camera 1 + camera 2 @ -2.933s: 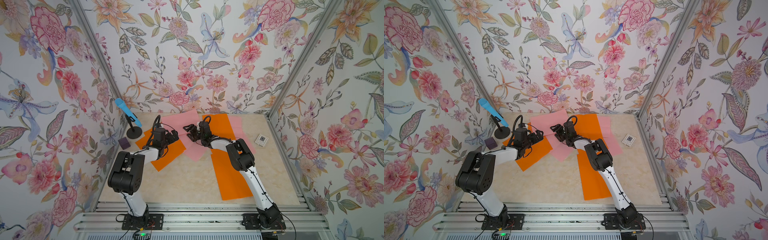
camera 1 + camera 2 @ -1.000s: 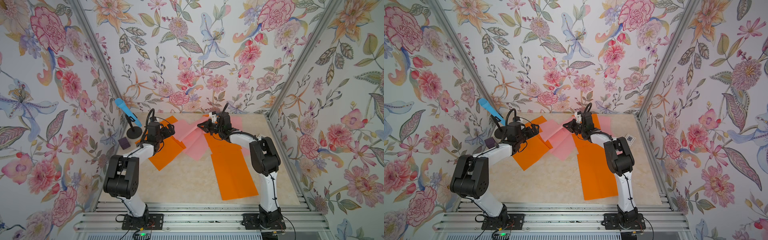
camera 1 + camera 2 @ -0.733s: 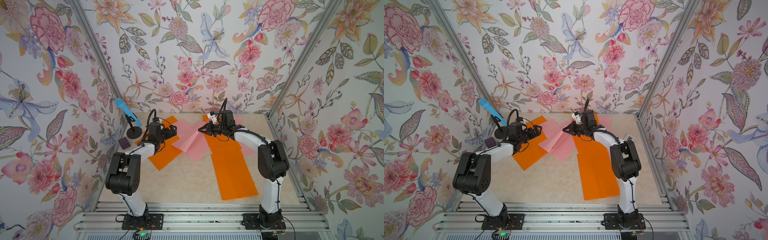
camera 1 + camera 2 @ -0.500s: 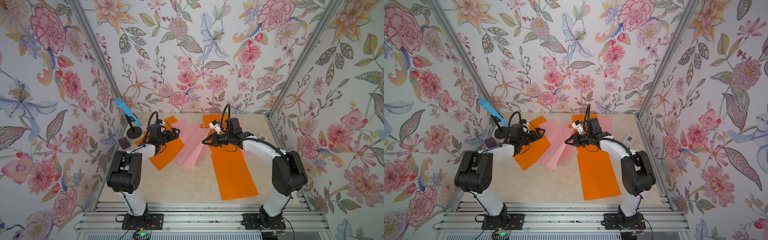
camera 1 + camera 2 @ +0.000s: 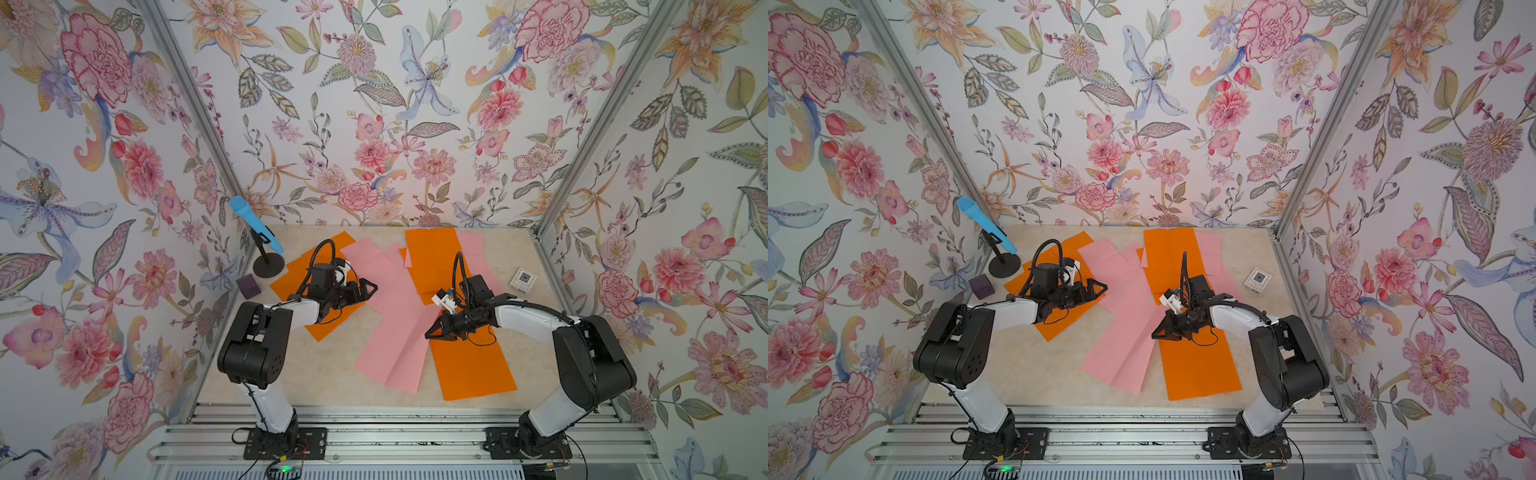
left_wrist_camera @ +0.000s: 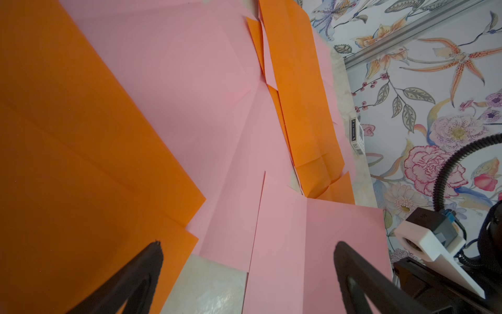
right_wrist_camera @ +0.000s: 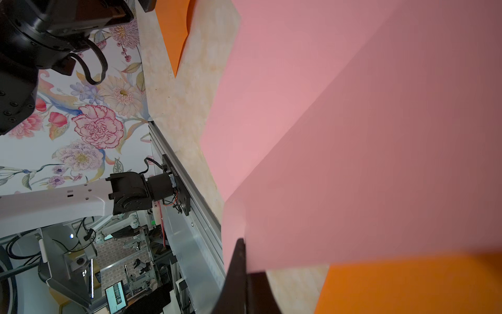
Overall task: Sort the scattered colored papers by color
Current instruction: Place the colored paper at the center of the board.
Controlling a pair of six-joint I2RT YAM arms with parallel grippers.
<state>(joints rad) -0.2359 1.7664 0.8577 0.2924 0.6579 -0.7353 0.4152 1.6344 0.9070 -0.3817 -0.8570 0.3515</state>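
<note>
Two robot arms reach over a beige marbled tabletop (image 5: 316, 374) strewn with creased paper sheets, shown in both top views. At far left, a blue microphone on a black stand (image 5: 255, 226) and a small dark purple block (image 5: 248, 286) stand by the wall. Just beside them a bright orange rectangular sheet (image 5: 291, 282) lies diagonally. The left gripper (image 5: 368, 293) hovers where this sheet meets the pink ones, its fingers spread wide with nothing between them. In the centre, long light pink rectangular sheets (image 5: 395, 332) overlap, running from the back toward the front rail. The right gripper (image 5: 427, 334) has its fingers pressed together on the right-hand edge of the nearest pink sheet (image 7: 353, 136), pinching it. In the right wrist view that sheet fills the frame close to the lens. Further right, a second orange sheet (image 5: 469, 365) lies flat near the front. A third orange sheet (image 5: 432, 257) lies at the back, partly covering another pink sheet (image 5: 473, 249). A small white printed card (image 5: 523, 279) sits near the right wall.
</note>
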